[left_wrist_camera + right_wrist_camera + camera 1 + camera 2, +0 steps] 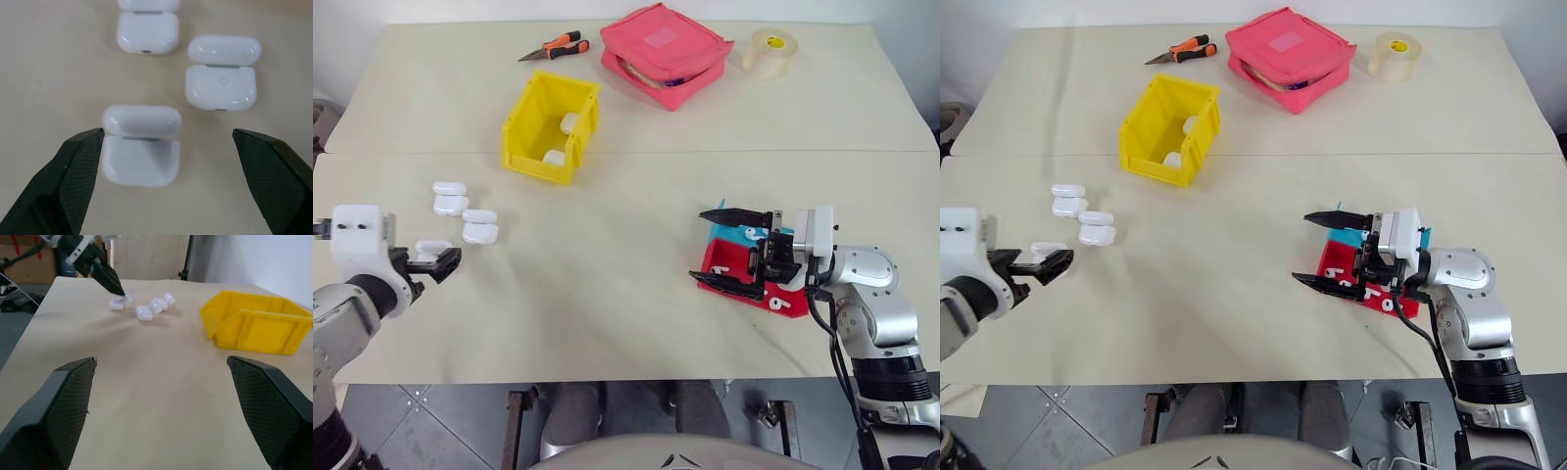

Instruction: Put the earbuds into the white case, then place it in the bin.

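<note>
Two grippers, both spread wide and holding nothing. At lower left of the head view, left gripper point(437, 264) hovering over the nearest open white case point(141, 145), one finger point(73, 176) just beside it. Two more open cases point(481, 226) just above, toward upper left. At right centre, right gripper point(734, 250) over the red tray point(783, 299), tiny white earbuds point(781, 304) lying there, blue tray point(729, 235) behind. Upper centre, yellow bin point(551, 125) with white cases inside. Along the top, pliers point(555, 47), pink pouch point(666, 54), tape roll point(770, 52).
</note>
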